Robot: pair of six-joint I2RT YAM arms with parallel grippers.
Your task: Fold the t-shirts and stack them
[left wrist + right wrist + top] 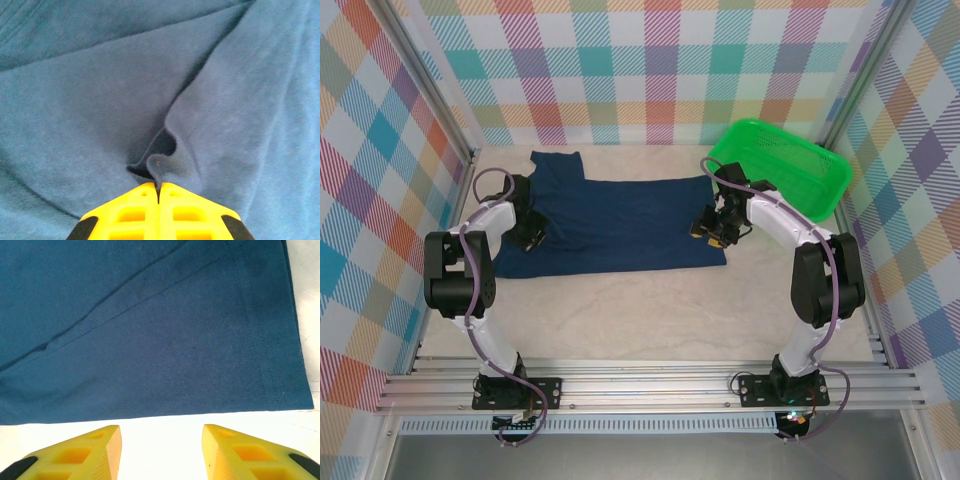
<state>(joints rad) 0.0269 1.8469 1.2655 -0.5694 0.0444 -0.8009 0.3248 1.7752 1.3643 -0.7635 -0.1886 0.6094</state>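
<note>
Spreading across the pale worktop [620,310], the navy t-shirt [620,220] lies just left of the green mesh basket [790,170]. The left jaws are pinched closed on a raised fold of it. The right jaws hang part open and empty, just short of its edge.

Top cam evenly, brightly lit from above; shadows soft. In right wrist cam, tabletop [160,440] blown out white; in left wrist cam, t-shirt [90,90] rendered slightly soft.

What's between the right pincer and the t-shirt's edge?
Only bare pale table, in the right wrist view; the open right pincer hangs short of the t-shirt.
</note>
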